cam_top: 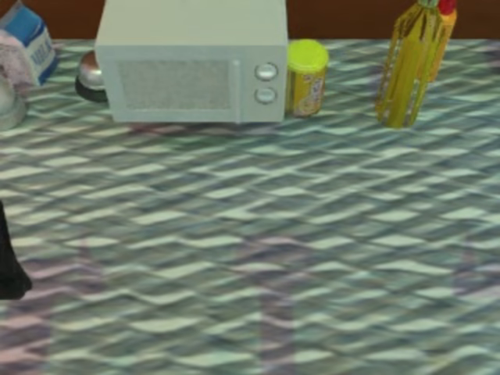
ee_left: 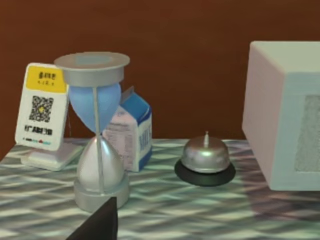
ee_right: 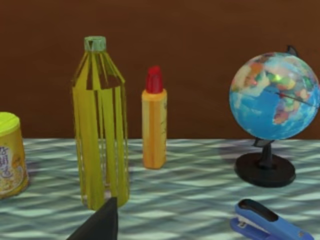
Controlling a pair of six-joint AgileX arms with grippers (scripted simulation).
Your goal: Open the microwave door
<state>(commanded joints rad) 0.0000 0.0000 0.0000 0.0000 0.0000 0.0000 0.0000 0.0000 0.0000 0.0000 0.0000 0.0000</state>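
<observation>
The microwave (cam_top: 191, 58) stands at the table's far edge, left of centre, its door (cam_top: 178, 84) flat against the front. A yellow canister (cam_top: 306, 76) sits just right of it, a silver bell (cam_top: 91, 76) just left. The left gripper (cam_top: 9, 262) is at the table's left edge; whether it is open cannot be told. The right gripper's state cannot be told either.
</observation>
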